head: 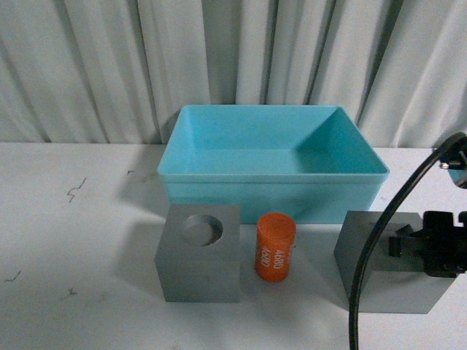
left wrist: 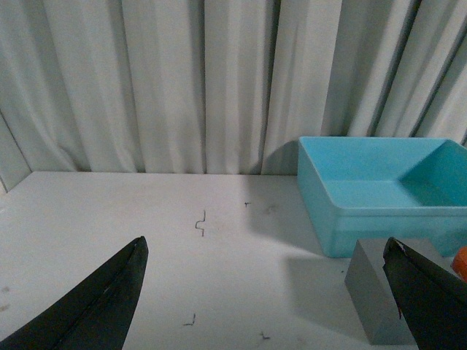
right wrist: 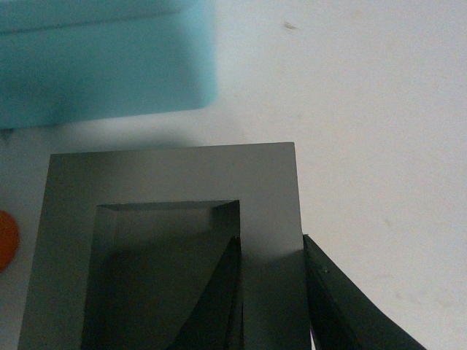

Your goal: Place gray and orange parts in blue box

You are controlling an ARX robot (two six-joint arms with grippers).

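The blue box (head: 270, 200) stands at the back middle of the table. In front of it sit the gray cube with the round recess (head: 201, 266) and the orange cylinder printed "4680" (head: 274, 246), standing upright. To the right, my right gripper (head: 408, 244) is shut on one wall of the gray cube with the rectangular recess (head: 398, 292), which rests on the table. In the right wrist view one finger is inside the recess and one outside the cube (right wrist: 175, 175). My left gripper (left wrist: 266, 244) is open and empty above the table, left of the round-recess cube (left wrist: 372, 299).
A white pleated curtain (head: 109, 65) hangs behind the white table (head: 66, 240). A black cable (head: 365, 262) arcs across the front of the right cube. The box also shows in the left wrist view (left wrist: 365, 219) and the right wrist view (right wrist: 102, 65).
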